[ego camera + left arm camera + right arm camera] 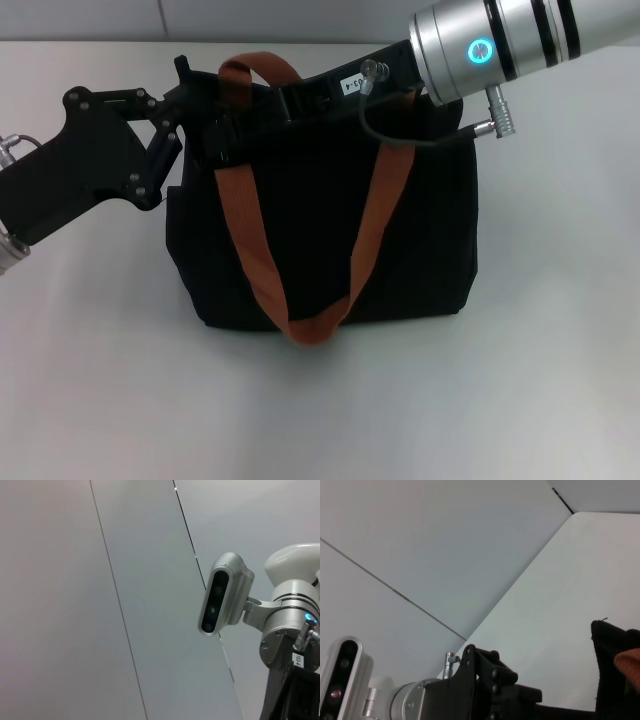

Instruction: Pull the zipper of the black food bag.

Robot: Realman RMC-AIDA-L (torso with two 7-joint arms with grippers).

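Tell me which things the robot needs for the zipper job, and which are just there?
Needed:
bag
left gripper, at the bag's top left corner
right gripper, reaching across the bag's top
zipper, hidden under the grippers

Just there:
straps
table
wall

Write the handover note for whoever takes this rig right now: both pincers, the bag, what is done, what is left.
Left pincer: at the top left corner of the black food bag, fingers against the fabric; closed, grip on the bag not readable.
Right pincer: reaching across the bag's top from the right, tip near the left pincer; grip not readable.
Bag: upright on the white table, orange strap draped down its front.
Zipper: hidden under the arms, so progress cannot be judged.
Left: confirm hold on the pull tab, then pull.
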